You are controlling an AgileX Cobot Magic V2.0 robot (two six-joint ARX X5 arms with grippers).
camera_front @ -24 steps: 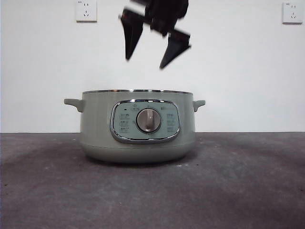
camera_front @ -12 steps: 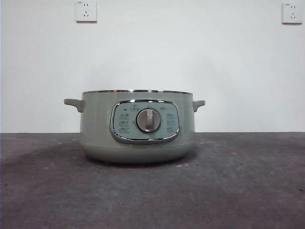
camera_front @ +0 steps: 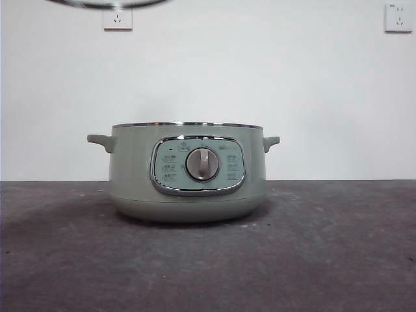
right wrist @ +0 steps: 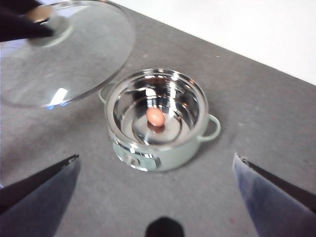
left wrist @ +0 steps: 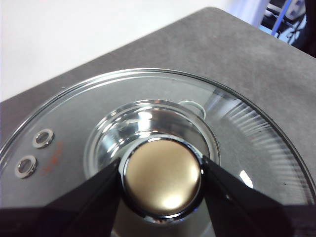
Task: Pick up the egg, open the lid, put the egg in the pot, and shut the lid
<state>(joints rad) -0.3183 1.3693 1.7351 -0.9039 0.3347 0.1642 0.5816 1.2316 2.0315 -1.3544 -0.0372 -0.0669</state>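
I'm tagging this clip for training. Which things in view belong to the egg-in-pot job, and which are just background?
Part of the job:
egg, lying inside the pot
pot, uncovered
lid, held up off the pot by its knob
left claw, shut on the lid
right claw, open, high above the pot

Just there:
wall sockets
table

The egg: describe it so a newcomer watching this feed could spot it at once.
Find the pale green pot standing open on the grey table. Look into its shiny metal bowl: the egg lies at the centre of the bottom. It is the only small reddish-brown oval thing there.
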